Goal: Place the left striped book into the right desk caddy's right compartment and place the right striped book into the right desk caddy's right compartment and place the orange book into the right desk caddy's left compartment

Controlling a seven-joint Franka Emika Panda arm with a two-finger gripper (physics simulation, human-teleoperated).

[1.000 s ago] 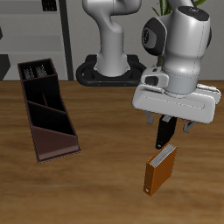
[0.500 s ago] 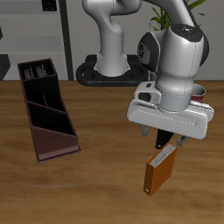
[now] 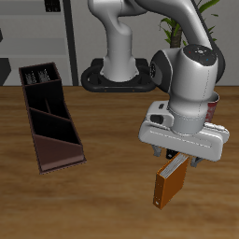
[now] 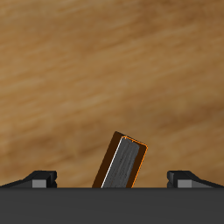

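While your gripper (image 3: 179,160) hovers just above the orange book (image 3: 170,183), jaws apart.
Book stands upright on the table (image 3: 103,191), well apart from the right desk caddy (image 3: 49,114).

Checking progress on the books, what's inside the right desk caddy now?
The right desk caddy holds two striped books standing in its squarish right compartment. The sloped left compartment looks empty, though its near wall hides part of the floor.

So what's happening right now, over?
Gripper open, above the orange book, which stands upright. Right desk caddy sits apart across the table. Nothing between them.
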